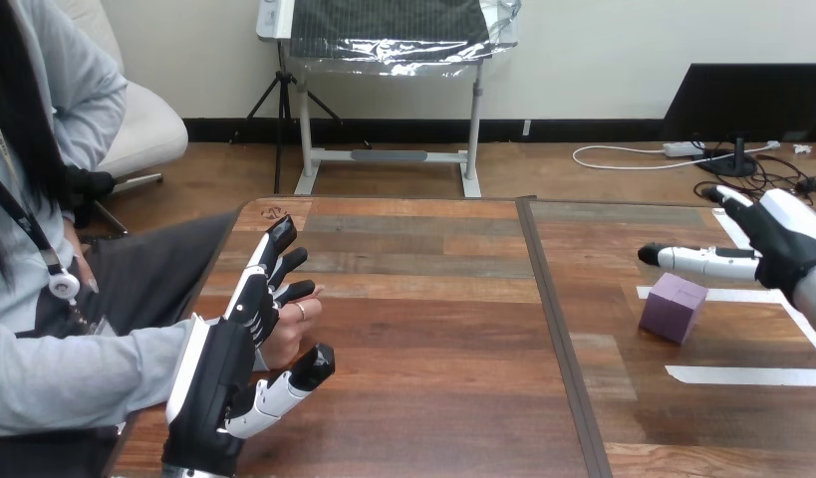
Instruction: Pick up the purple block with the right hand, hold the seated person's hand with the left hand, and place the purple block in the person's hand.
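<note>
Purple block (673,308): on table (423,299), just near-left of my right hand (782,244), fingers apart. Left hand (219,373): fingers straight, against person's hand (289,334).

On table (433,398): block (673,307) right; person's hand (292,334) left, beside left hand (219,378).

The left hand (224,368) stood at the lower left, its white-shelled back toward the camera, fingers (272,249) straight and pointing up and away, thumb spread out to the right. The right hand (782,249) sat at the right edge, fingers straight, thumb stretched leftward
</note>
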Available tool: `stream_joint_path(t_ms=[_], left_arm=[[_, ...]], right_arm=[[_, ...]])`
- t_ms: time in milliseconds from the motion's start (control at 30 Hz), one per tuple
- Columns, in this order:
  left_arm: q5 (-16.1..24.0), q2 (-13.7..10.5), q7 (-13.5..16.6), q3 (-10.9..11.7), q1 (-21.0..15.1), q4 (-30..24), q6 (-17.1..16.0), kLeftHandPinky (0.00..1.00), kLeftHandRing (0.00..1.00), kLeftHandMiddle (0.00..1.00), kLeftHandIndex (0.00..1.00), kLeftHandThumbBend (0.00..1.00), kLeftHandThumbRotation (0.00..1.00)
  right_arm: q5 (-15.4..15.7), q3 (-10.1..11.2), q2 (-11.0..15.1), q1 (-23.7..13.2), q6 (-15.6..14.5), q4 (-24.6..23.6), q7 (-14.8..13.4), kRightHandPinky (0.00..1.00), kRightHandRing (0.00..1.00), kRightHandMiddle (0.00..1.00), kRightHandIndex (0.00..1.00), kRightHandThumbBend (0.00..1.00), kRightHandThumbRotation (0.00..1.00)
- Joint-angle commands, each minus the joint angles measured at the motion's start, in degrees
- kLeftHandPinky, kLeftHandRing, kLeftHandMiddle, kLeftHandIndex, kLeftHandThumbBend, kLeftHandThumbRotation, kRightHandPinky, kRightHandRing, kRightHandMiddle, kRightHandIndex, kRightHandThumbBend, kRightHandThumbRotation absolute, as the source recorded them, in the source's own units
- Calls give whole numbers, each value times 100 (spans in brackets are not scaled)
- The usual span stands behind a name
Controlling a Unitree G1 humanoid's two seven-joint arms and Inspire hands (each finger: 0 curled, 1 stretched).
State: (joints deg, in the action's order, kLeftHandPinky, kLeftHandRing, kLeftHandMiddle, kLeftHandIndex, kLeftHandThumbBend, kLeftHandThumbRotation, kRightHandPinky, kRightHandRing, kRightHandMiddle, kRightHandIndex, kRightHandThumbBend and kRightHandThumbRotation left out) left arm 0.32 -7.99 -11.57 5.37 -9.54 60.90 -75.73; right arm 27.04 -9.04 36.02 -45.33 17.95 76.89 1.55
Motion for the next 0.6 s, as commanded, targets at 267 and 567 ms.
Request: stream_joint_path(t_ms=[267,567], left_arm=[[1,-33,38,-9,-231,-127,-168,80,92,96,96,100,76],[-64,-36,-31,-46,-215,-171,-148,81,93,97,96,100,76]], right_arm=[[114,-204,-174,-450,-271,39,-15,86,95,95,96,100,67],[203,-325,-227,-442,-366,67,4,85,94,94,96,100,66]])
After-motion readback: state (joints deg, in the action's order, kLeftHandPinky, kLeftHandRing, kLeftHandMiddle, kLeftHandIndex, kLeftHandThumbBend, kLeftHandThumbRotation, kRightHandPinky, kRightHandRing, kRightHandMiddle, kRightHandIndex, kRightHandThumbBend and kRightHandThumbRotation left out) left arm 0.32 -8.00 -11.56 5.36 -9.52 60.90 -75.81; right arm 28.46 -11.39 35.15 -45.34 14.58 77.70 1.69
